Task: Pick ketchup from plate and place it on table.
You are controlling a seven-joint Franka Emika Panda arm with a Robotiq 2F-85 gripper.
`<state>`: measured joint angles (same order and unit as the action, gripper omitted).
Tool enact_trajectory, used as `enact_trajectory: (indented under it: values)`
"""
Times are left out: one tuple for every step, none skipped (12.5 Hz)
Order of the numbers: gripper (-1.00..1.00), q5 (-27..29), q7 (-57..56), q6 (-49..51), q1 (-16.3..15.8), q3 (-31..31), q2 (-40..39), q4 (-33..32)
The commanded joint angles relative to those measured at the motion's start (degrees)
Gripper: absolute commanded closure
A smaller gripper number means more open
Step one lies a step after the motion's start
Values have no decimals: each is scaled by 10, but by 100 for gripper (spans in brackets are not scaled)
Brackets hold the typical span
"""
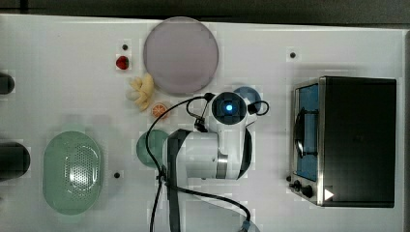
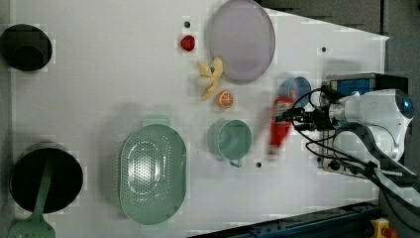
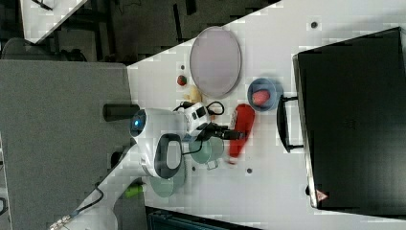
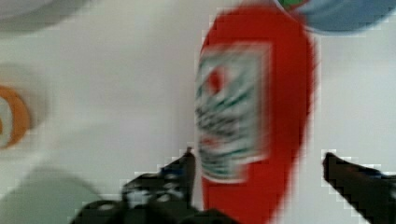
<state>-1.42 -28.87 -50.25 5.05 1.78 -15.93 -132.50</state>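
- Top view: the arm's white wrist covers the gripper; the bare plate [image 1: 181, 54] lies beyond it on the white table [image 1: 58, 58].
- Left view: the ketchup [image 2: 279, 126] is falling to the table from the gripper [image 2: 292, 118].
- Right view: dark floor [image 3: 143, 28] borders the table.
- Wrist view: the fingers [image 4: 180, 175] stand wide, one on each side of the bottle.

Bright, even light on the white table [image 1: 72, 58] — soft shadows; the ketchup [image 4: 261, 116] smears with blur up close

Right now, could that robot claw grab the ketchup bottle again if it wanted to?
Probably yes. The claw is open with a finger on each side of the ketchup bottle, which is falling to the table, clear of the plate. Nothing sits between them.
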Motion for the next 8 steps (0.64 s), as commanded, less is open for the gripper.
enact_trajectory:
  values:
    - [-100,1,25,-26,4,-1,9,12]
    - [-100,1,26,-23,4,-1,17,12]
    - [-100,2,37,-21,4,-2,29,13]
    - [-100,2,59,-15,4,-2,46,16]
    - [-100,2,98,0,6,-3,65,19]
    - [-100,2,153,23,8,-3,85,26]
    - [-100,2,204,48,8,-3,106,37]
    - [-100,2,240,79,8,-2,127,53]
